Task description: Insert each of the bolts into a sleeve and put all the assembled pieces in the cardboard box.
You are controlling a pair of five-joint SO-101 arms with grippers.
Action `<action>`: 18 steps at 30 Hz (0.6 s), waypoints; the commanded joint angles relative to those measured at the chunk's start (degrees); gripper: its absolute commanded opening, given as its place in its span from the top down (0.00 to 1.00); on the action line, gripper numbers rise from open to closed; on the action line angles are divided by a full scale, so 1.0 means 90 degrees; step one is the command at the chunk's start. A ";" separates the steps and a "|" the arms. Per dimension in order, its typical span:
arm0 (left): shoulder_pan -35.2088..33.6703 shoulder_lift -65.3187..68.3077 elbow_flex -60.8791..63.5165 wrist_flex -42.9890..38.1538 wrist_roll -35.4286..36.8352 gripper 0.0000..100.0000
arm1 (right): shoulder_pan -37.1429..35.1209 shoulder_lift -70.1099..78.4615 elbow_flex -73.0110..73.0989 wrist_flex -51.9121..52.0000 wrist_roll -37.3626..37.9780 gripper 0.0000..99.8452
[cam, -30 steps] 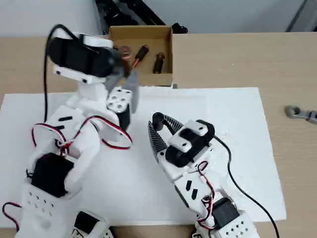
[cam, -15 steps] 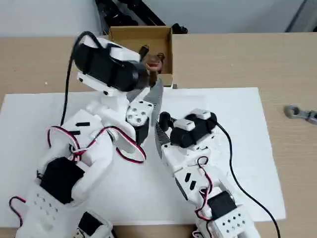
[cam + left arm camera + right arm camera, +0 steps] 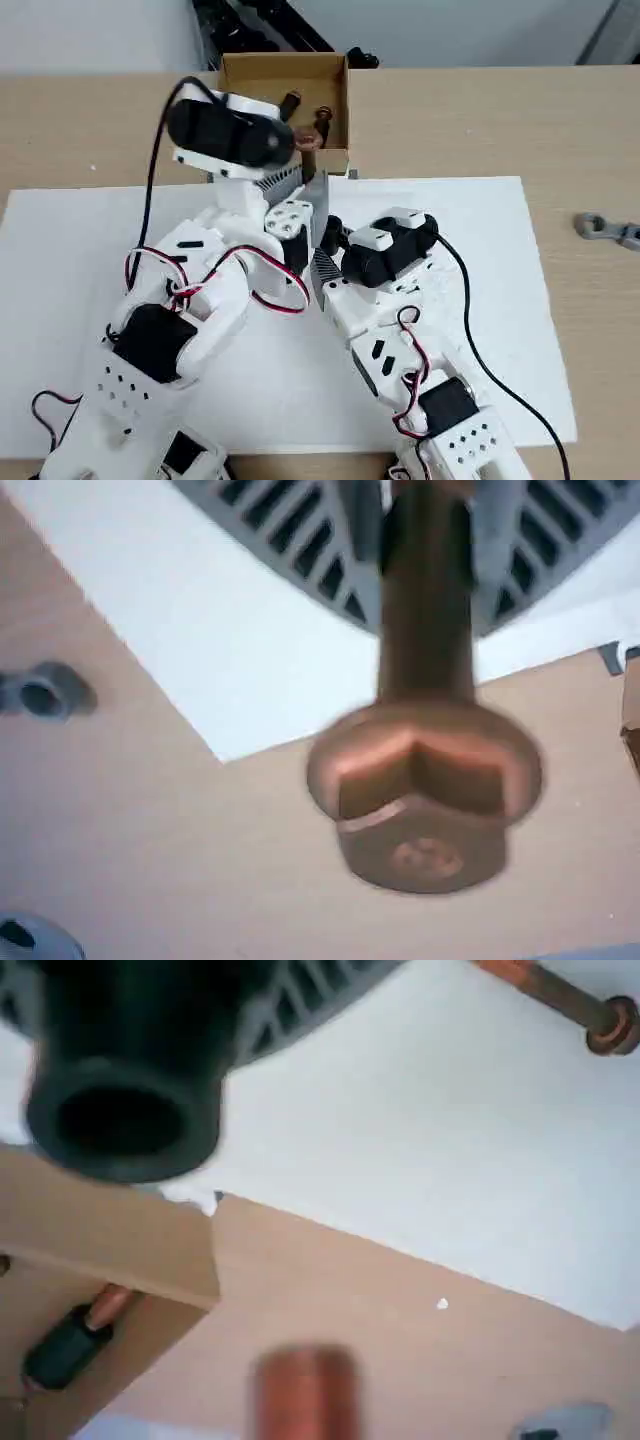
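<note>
White plastic arms [image 3: 190,242] carry black servo blocks [image 3: 225,137], looped red wires [image 3: 287,300] (one thick black cable [image 3: 470,352] each) and grey ribbed jaws.

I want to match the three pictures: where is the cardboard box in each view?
High view: box just beyond the mat's far edge.
Left wrist view: a sliver of box past the mat's edge.
Right wrist view: box beyond the mat, a sleeved bolt inside.
Shared landmark: the white mat's edge.
</note>
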 commanded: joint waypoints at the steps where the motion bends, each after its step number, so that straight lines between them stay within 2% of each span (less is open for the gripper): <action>1: -0.0059 -0.0098 -0.0044 -0.0274 0.0156 1.00 | 0.0044 0.0005 -0.0537 -0.0044 -0.0049 1.00; 18: 0.0176 -0.0039 -0.0034 -0.0274 0.0381 1.00 | 0.0044 0.0015 -0.0576 -0.0044 -0.0049 1.00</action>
